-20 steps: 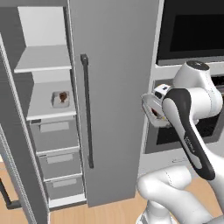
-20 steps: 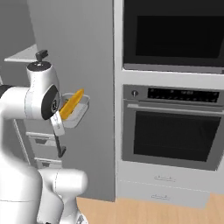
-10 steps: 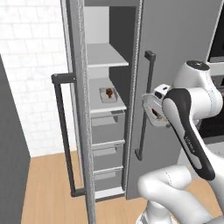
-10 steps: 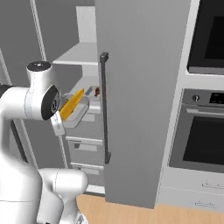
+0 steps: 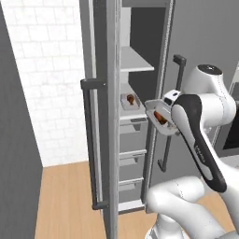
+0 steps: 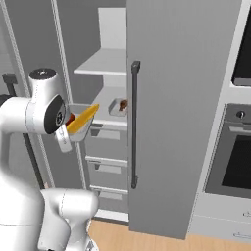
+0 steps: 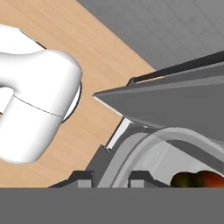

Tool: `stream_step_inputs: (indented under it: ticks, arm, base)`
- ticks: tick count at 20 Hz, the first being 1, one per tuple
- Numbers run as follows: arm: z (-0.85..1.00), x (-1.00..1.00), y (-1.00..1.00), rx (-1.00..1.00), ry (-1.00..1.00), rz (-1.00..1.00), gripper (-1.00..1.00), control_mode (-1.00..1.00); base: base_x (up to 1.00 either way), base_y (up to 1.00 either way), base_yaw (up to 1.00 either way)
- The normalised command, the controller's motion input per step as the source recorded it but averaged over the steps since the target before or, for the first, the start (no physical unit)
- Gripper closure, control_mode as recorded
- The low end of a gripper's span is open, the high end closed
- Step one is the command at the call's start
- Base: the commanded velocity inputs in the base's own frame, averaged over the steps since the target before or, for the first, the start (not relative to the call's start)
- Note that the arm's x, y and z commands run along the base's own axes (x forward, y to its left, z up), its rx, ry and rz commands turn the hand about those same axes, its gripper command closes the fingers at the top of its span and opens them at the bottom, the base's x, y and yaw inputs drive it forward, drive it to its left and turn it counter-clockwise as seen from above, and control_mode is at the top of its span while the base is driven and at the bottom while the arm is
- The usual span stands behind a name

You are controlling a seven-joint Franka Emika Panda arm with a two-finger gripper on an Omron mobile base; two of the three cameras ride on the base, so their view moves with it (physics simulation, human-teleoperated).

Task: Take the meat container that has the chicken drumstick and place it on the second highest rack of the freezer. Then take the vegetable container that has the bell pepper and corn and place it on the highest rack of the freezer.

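Claw [image 7: 111, 177] tips and bell pepper [image 7: 197, 180] cut off below.

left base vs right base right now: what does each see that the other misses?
Left base view alone: a white brick wall beside the freezer and the dark red bell pepper in the carried container. Right base view alone: the yellow corn sticking out of that container. Both: the open freezer, the highest rack, and the drumstick container on the second highest rack.
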Motion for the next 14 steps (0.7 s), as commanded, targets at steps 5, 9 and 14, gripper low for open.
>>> stream_step_inputs:
  ticks: [5, 9, 14]
  arm:
    - [0.00, 0.00, 0.00, 0.00, 0.00, 0.00, 1.00, 1.00]
    - [0.00, 0.00, 0.00, 0.00, 0.00, 0.00, 1.00, 1.00]
    - [0.00, 0.00, 0.00, 0.00, 0.00, 0.00, 1.00, 1.00]
  base:
    - [0.39, -0.55, 0.03]
    - [0.61, -0.29, 0.16]
    - [0.59, 0.18, 0.16]
